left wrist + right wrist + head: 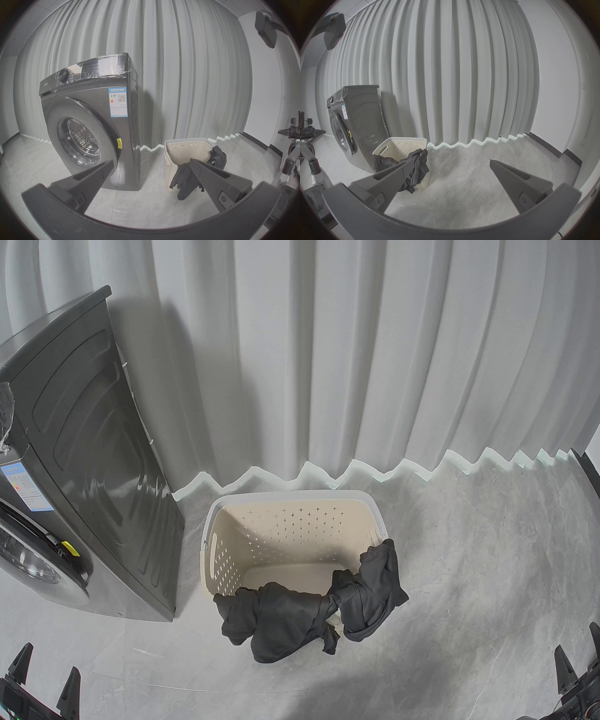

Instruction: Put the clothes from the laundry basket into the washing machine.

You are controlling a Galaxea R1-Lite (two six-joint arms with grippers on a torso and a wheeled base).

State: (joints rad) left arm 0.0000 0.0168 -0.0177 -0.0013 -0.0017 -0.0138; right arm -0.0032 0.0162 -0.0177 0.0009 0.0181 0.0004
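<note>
Dark grey clothes (294, 615) drape cream plastic laundry basket (287, 496), centre; grey washing machine (87, 477) left; my left gripper (51, 657), right gripper (576, 638) spread, empty.

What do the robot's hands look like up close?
The left gripper and the right gripper look alike: dark grey, almost black. Each has two pointed, wedge-shaped jaws with ribbed grip strips near the tips and a small round screw near the base. The jaws sit on a wide, curved dark bar.
</note>
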